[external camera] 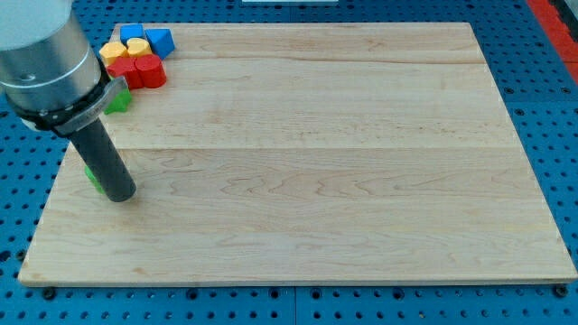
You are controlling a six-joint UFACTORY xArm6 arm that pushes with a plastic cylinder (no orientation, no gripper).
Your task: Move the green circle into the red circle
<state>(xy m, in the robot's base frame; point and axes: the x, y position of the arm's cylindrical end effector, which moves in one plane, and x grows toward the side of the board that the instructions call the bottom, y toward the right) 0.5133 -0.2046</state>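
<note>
My tip [120,195] rests on the board near the view's left edge. A green block [92,175] shows only as a sliver at the rod's left side, touching it or very close; its shape is hidden. A second green block [118,100] sits higher up, partly covered by the arm's grey body; I cannot tell its shape either. The red circle [152,72] stands in a cluster at the view's top left, to the right of another red block [124,71]. The red circle is well above and slightly right of my tip.
The cluster also holds two yellow blocks [113,52] [136,46] and two blue blocks [133,33] [160,41], packed tightly against the red ones near the wooden board's top-left corner [116,27]. The board's left edge [54,194] is close to my tip.
</note>
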